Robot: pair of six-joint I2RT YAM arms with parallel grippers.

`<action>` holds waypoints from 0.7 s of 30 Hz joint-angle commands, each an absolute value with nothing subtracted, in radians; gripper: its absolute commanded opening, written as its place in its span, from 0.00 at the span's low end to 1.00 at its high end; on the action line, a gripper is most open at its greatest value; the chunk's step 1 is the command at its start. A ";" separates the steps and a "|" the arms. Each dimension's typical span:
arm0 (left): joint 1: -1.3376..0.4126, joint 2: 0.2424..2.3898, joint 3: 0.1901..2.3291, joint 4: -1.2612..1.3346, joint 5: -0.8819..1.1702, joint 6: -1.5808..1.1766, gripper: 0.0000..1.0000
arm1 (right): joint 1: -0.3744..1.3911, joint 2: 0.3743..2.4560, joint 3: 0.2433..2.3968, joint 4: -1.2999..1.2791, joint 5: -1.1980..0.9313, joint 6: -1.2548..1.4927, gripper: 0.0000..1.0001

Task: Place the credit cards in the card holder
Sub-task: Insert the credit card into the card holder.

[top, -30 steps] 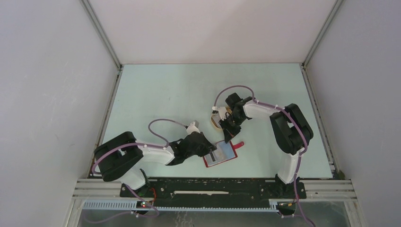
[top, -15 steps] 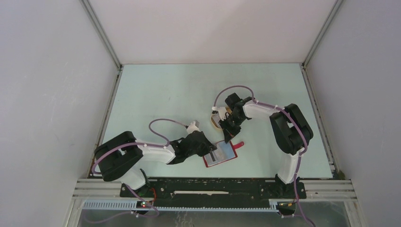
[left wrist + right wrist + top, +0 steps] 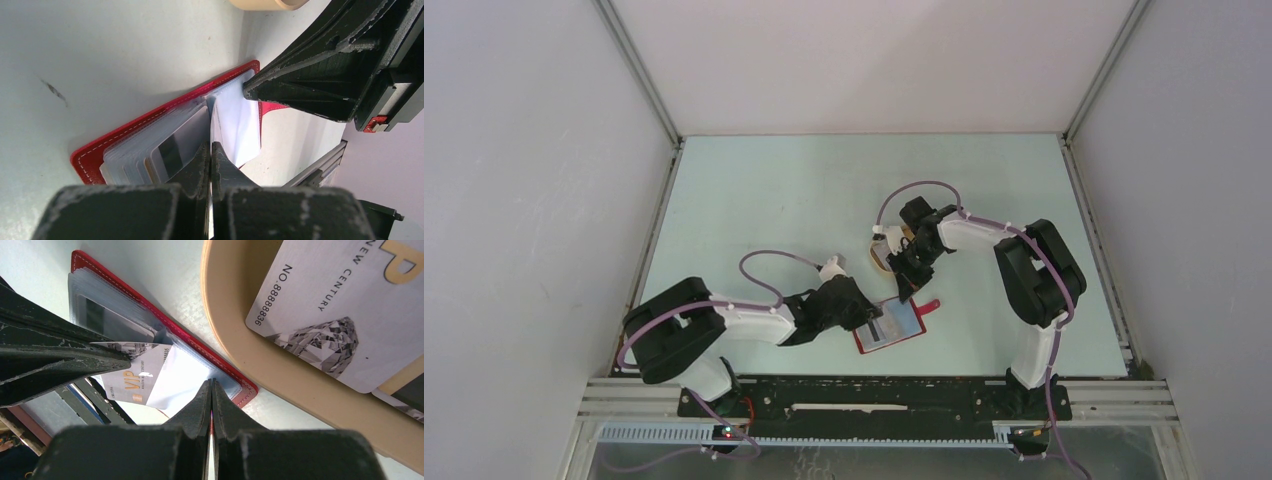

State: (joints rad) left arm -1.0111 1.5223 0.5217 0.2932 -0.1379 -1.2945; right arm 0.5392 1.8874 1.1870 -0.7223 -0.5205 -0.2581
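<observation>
The red card holder (image 3: 891,327) lies open on the table, its clear sleeves fanned out (image 3: 150,145). One sleeve holds a card with a dark stripe (image 3: 170,150). My left gripper (image 3: 210,146) is shut on a silver VIP credit card (image 3: 131,374), held edge-on with its far end inside a raised sleeve (image 3: 235,120). My right gripper (image 3: 211,384) is shut on the far corner of that sleeve; its fingertips (image 3: 250,89) sit at the holder's top edge. More credit cards (image 3: 325,305) lie in the beige tray (image 3: 235,340).
The beige oval tray (image 3: 879,255) sits just behind the card holder, close to my right gripper (image 3: 908,288). My left gripper (image 3: 871,316) is at the holder's left side. The holder's red snap tab (image 3: 929,306) sticks out to the right.
</observation>
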 commanded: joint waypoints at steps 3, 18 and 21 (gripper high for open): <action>-1.017 1.596 0.529 0.078 -0.093 -1.244 0.00 | 0.548 1.887 1.216 -0.719 -0.503 -0.251 0.07; -1.016 1.591 0.520 0.099 -0.117 -1.224 0.00 | 0.549 1.871 1.217 -0.722 -0.535 -0.257 0.07; -1.016 1.590 0.514 0.111 -0.118 -1.226 0.00 | 0.549 1.861 1.216 -0.724 -0.554 -0.262 0.08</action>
State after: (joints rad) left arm -1.0069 1.5524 0.5552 0.2764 -0.1272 -1.2827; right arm 0.5392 1.8874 1.1870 -0.7223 -0.5259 -0.2588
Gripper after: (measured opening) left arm 0.008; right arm 0.076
